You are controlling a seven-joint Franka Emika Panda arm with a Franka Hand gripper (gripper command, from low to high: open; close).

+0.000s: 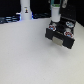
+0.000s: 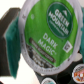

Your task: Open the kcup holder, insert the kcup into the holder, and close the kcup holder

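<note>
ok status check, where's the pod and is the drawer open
Gripper shut on the pod, green lid facing wrist camera. Above the black drawer unit, tray looks pulled out. Nothing seen blocking.

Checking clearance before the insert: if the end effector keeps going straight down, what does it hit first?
Most likely the top of the kcup holder, directly beneath the end effector. The kcup it holds would touch first. Depth is unclear.
</note>
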